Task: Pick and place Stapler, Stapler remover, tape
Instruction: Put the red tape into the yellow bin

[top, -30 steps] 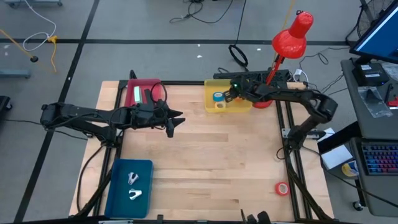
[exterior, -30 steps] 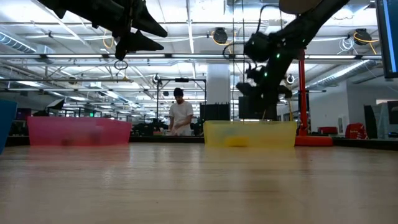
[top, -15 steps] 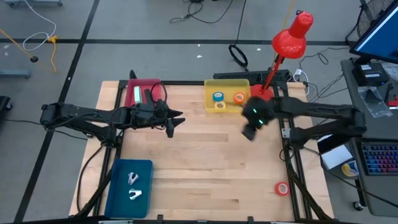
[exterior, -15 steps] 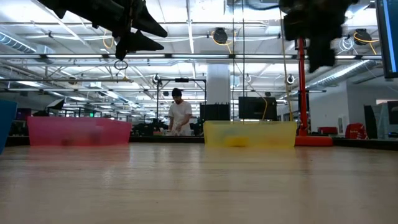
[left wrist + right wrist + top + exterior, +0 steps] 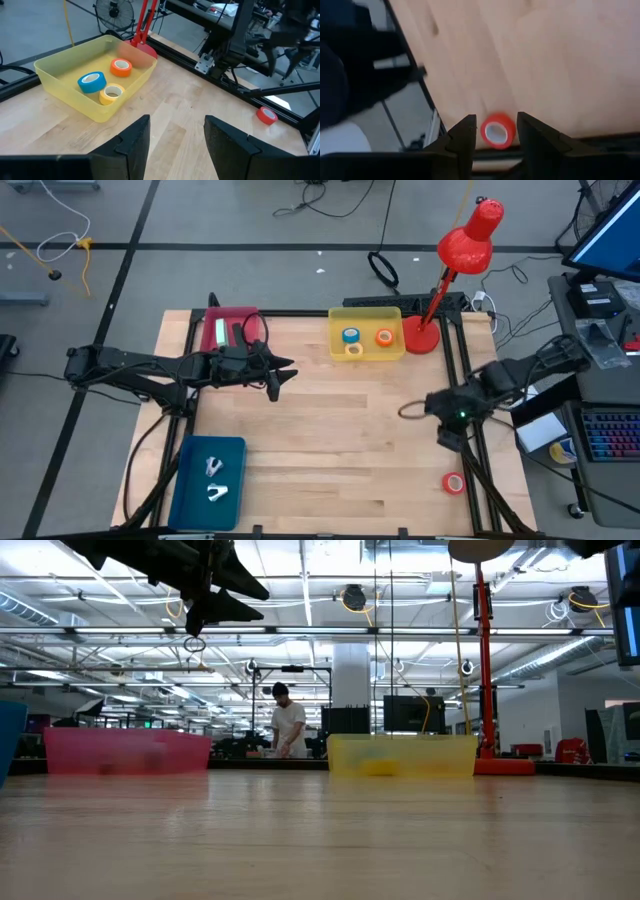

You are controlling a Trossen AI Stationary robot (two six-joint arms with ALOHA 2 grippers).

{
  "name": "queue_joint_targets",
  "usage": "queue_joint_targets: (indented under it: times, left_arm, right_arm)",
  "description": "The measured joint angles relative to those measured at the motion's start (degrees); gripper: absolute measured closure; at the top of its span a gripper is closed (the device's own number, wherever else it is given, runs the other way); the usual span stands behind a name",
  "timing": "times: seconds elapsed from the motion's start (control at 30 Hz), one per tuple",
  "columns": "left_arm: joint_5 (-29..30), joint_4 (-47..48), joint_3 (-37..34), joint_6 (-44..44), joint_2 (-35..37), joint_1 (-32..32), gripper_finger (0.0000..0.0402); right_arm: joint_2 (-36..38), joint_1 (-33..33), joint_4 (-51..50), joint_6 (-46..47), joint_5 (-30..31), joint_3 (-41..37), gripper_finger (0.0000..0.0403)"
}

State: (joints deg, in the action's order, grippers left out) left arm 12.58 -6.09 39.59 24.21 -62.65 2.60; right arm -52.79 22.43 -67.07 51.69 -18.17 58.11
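Since the earlier frames, the right arm has swung away from the yellow tray (image 5: pixel 336 340) toward the table's right edge; the left arm has not shifted. Right gripper (image 5: pixel 494 131) now hangs above the wooden table (image 5: pixel 330 430), its two dark fingers parted with nothing between them, framing the red tape roll (image 5: pixel 496 131) that lies flat near the table's front right corner. In the high view that roll (image 5: pixel 454 482) lies apart from everything else, beside the frame rail. Three rolls already lie in the yellow tray: blue tape (image 5: pixel 350 336), orange tape (image 5: pixel 384 336) and yellow tape (image 5: pixel 353 350), touching or nearly so. Left gripper (image 5: pixel 173 131) waits over the table just in front of the pink tray (image 5: pixel 230 315), fingers apart and empty. Blue tray (image 5: pixel 190 490), at the front left, holds two small metal pieces, likely staple removers; the pink tray's contents cannot be made out. Step in hand, by judgement: fetching the last loose roll. Next move calls for descent until the fingers straddle the ring, then closing across it, keeping clear of the rail and table edge alongside.
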Motion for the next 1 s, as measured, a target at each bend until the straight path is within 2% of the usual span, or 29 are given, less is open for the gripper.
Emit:
queue_joint_targets:
  times: [0.13,0.37,0.53,0.73,0.9,1.0]
  left_arm:
    - [0.0,0.0,0.0,0.0,0.0,-0.1,0.0215]
    - [-0.1,0.4,0.0,0.0,0.0,-0.1,0.0215]
    - [-0.1,0.4,0.0,0.0,0.0,-0.1,0.0215]
    - [-0.1,0.3,0.0,0.0,0.0,-0.1,0.0215]
    - [-0.2,0.3,0.0,0.0,0.0,-0.1,0.0215]
    - [-0.3,0.3,0.0,0.0,0.0,-0.1,0.0215]
  right_arm:
    - [-1.9,7.9,0.1,1.6,0.5,0.0,0.0269]
    - [-6.7,19.7,0.4,2.0,4.8,-0.4,0.0269]
    - [-8.2,25.4,4.8,9.6,4.6,-6.3,0.0268]
    - [-8.1,29.9,17.3,18.7,1.1,-17.2,0.0259]
    - [-8.1,31.0,33.0,22.4,0.2,-24.7,0.0252]
    - [-8.1,31.0,38.1,24.5,0.1,-27.7,0.0259]
